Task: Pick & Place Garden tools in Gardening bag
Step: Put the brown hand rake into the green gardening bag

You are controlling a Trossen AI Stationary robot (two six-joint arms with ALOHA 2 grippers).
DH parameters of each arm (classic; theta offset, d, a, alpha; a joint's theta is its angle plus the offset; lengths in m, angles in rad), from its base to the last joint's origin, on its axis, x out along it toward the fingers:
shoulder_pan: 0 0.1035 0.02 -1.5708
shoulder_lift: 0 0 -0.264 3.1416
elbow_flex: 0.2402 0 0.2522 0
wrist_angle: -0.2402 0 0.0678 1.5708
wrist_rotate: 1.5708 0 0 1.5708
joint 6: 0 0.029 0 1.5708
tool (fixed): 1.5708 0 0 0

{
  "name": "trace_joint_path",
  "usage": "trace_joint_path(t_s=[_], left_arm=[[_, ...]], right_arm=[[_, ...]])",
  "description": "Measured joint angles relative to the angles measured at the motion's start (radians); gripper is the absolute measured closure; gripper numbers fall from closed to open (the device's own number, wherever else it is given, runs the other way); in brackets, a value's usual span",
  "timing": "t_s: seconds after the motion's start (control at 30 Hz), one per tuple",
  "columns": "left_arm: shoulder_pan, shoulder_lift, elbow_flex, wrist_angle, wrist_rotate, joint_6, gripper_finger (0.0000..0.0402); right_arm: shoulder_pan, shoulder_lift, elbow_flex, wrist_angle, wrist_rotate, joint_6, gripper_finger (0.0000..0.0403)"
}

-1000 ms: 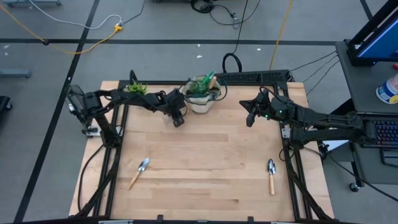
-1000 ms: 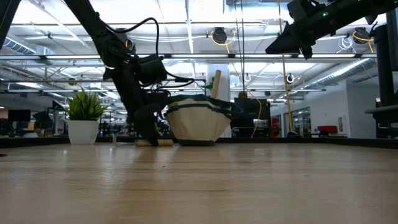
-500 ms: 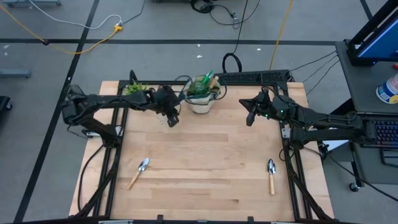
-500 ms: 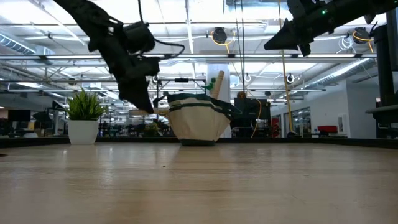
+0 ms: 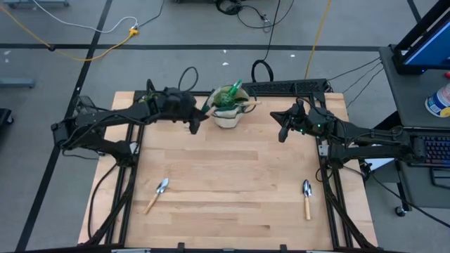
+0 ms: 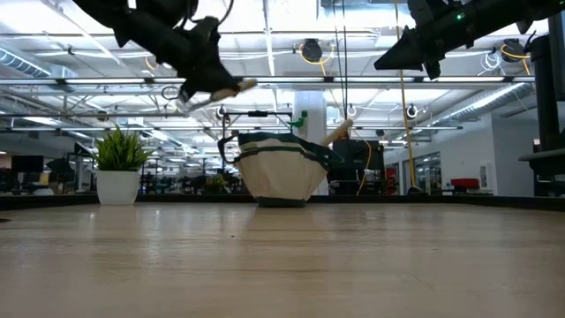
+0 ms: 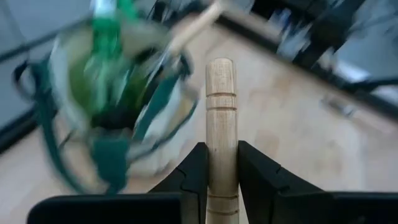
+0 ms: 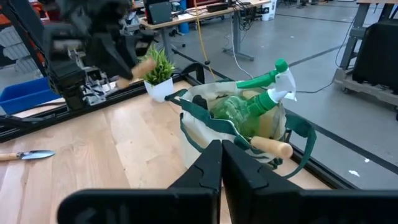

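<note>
The left end effector (image 7: 221, 186) is clamped on a wooden tool handle (image 7: 220, 118), which stands up between its two dark fingers (image 7: 194, 174). In the high view this end effector (image 5: 191, 117) hangs above the far part of the tabletop (image 5: 232, 183), just beside the gardening bag (image 5: 226, 114) on the bag's left. In the low view it is raised above the bag's rim.

The right end effector (image 8: 221, 163) has its fingers together and holds nothing. It hovers high to the right of the bag (image 8: 249, 134), well apart from it.

The one bag already holds a green spray bottle (image 8: 260, 93) and another wooden handle (image 8: 271, 147) sticking out over its rim.

Two trowels lie on the near part of the tabletop: one at near left (image 5: 157, 194), one at near right (image 5: 306, 197), both well apart from either end effector. One potted plant (image 6: 116, 166) stands at the far left.
</note>
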Motion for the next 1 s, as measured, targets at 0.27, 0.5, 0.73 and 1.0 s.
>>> trace_joint_path(t_s=[0.27,0.5,0.73,1.0], left_arm=[[-0.01,0.016,0.001,0.207,0.013,-0.033,0.0337],[-0.005,0.07,0.002,0.436,-0.02,-0.028,0.0337],[0.006,0.132,0.002,0.617,-0.024,-0.019,0.0337],[0.034,0.198,0.002,0.833,0.089,-0.031,0.0337]], right_arm=[[0.0,0.0,0.0,0.0,-0.001,0.0,0.0402],[0.0,0.0,0.0,-0.001,-0.001,0.003,0.0402],[0.0,0.0,0.0,0.015,-0.001,0.003,0.0402],[0.0,0.0,0.0,0.026,-0.001,0.0,0.0402]])
